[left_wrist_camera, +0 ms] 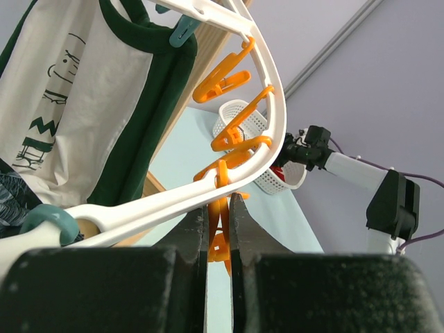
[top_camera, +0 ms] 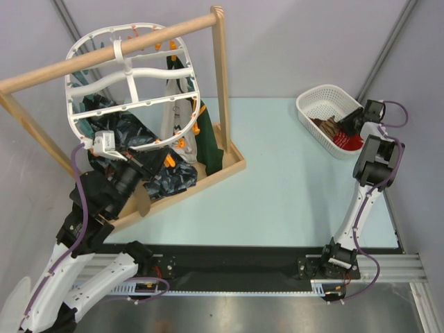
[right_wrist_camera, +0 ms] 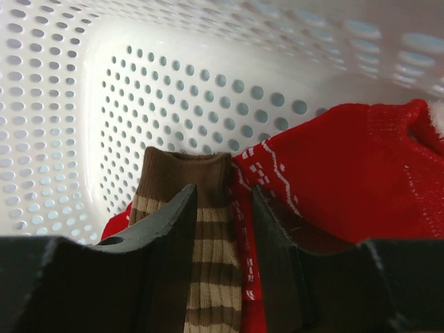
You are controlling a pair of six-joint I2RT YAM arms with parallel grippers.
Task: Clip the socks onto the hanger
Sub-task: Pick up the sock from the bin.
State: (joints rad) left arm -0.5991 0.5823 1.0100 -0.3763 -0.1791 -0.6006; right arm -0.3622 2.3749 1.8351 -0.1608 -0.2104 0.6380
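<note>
Tabletop [top_camera: 291, 194] of pale blue-green, matt, bounded by plain grey walls [top_camera: 277, 41] behind and to both sides, with a black mounting rail [top_camera: 236, 267] along the near edge. At far left, wooden pole rack [top_camera: 104, 59] on its tray base, with hanger [top_camera: 117, 50] hooked over the pole and tilted toward the overhead camera. Below and behind the white lattice, a dark patterned garment [top_camera: 132, 132] and a green-and-white garment [left_wrist_camera: 69, 104]. At far right, white perforated basket [top_camera: 309, 118], well apart from the rack. Socks [top_camera: 336, 132] inside that basket: brown striped sock [right_wrist_camera: 208, 263] lying just beside red sock [right_wrist_camera: 333, 173] with white specks, both against the basket wall. Left arm raised from its base and angled up toward the lower rim of the hanger. Left gripper [left_wrist_camera: 218, 208] with fingers closed on an orange clip [left_wrist_camera: 223, 239] hanging under that rim, with further orange clips spaced along the rim above. Right arm extended along the right edge, elbow high, wrist dipped into the basket. Right gripper [right_wrist_camera: 222, 198] with fingers parted, one over the brown striped sock, gap narrower than the sock, a strip of red fabric showing between it and the other finger.
</note>
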